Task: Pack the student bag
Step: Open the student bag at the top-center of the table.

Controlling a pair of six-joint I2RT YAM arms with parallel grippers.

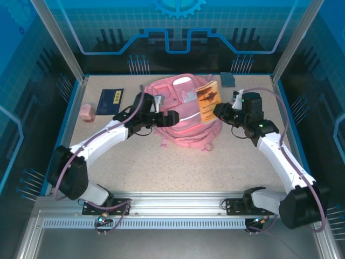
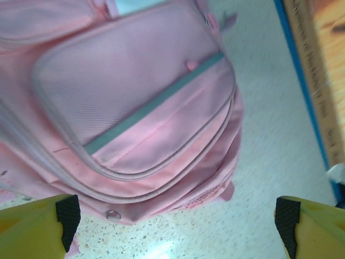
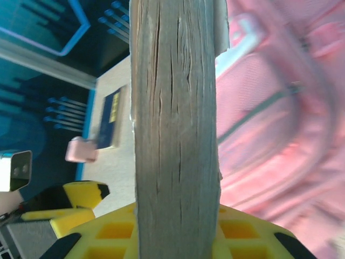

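Three views each give you something different. From above you see the student bag lying mid-table, towards the far side, with an arm reaching in from each side. Your left gripper sits over the bag's left part. Its wrist camera shows you the yellow fingers at the two lower corners, spread wide with nothing between them. Beyond them is the bag's front pocket, crossed by a grey-green strip.

Your right gripper is clamped on a brown book at the bag's right side. The top view gives you the cover. The right wrist camera gives you the grey page edge instead, and past it a dark blue booklet and a small pink block, both well left of the bag.

The book's cover carries dark print and the booklet a gold mark, but both are too small for you to read. You cannot make out what the grey object near the far edge is. The left arm covers part of the bag's left side.
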